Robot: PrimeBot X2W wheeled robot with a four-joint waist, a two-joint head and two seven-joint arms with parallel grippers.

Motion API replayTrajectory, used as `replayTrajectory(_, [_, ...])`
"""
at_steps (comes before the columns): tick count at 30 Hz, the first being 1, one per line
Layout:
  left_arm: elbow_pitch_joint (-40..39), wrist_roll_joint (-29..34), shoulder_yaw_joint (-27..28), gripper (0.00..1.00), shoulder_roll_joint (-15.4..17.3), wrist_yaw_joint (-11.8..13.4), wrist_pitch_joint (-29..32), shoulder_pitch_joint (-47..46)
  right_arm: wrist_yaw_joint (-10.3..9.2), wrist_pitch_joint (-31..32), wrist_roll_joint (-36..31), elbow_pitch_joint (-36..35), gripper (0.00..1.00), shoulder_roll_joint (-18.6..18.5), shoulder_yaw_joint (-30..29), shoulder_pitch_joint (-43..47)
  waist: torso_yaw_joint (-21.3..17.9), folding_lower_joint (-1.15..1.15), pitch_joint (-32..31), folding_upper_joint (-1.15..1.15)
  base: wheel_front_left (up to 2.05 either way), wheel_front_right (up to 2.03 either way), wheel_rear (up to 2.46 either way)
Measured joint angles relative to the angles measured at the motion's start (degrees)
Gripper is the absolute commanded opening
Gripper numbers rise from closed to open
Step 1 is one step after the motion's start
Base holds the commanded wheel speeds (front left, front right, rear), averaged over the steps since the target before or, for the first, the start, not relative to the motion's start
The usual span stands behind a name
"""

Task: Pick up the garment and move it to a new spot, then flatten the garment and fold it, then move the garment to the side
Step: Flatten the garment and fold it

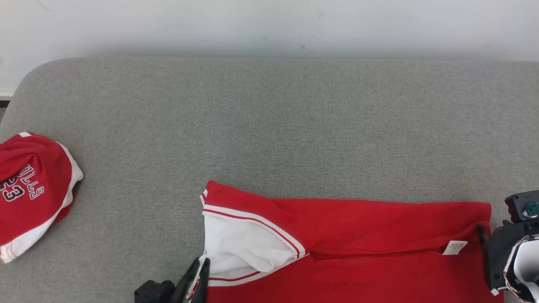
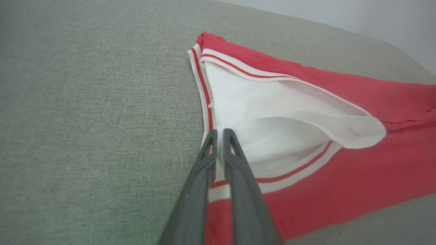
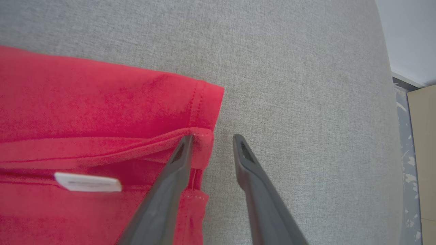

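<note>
Jersey: lies folded at near edge of grey cushion. Left gripper: clamps white armhole trim. Right gripper: gapes at hem corner, one finger on red cloth, other over cushion.

Looks like a bare test room, not a home: a wide grey woven-fabric tabletop with rounded corners runs ahead of the jaws to a plain white wall. Right of the right gripper and its jaws, paint-speckled grey floor and a pale wooden panel. Between both sets of jaws, a red sports jersey with white trim: a clothes-folding station.
</note>
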Motion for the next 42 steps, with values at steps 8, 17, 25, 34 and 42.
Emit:
replayTrajectory(8, [-2.3,4.3,8.8,1.00,-2.6,1.4,-1.3,2.0,0.00,-4.6,2.4,-1.7,1.00,6.1,-6.3,2.2,0.4,0.00,-1.6,0.00,0.00,0.00,0.00])
replayTrajectory(17, [-12.4,14.4,26.2,1.00,-8.8,-4.1,-1.4,9.7,0.00,-7.6,4.4,-7.4,1.00,11.8,-12.0,7.4,1.2,0.00,-4.6,0.00,0.00,0.00,0.00])
replayTrajectory(25, [-17.2,20.1,37.1,1.00,-13.9,-11.4,-1.4,12.1,0.00,-8.2,4.6,-9.1,1.00,15.4,-15.1,8.9,1.1,-0.01,-6.3,0.00,0.00,0.00,0.00])
replayTrajectory(34, [-18.4,23.9,41.8,1.00,-16.7,-16.3,-1.4,13.1,0.00,-10.0,3.7,-5.4,1.00,17.4,-18.6,8.8,1.1,0.00,-6.6,0.01,0.00,0.00,0.00])
replayTrajectory(42, [-13.0,24.5,40.7,1.00,-17.2,-17.2,-1.4,13.3,0.00,-11.9,3.1,1.1,1.00,17.0,-19.2,6.3,0.8,0.00,-5.3,0.01,0.00,0.00,0.00])
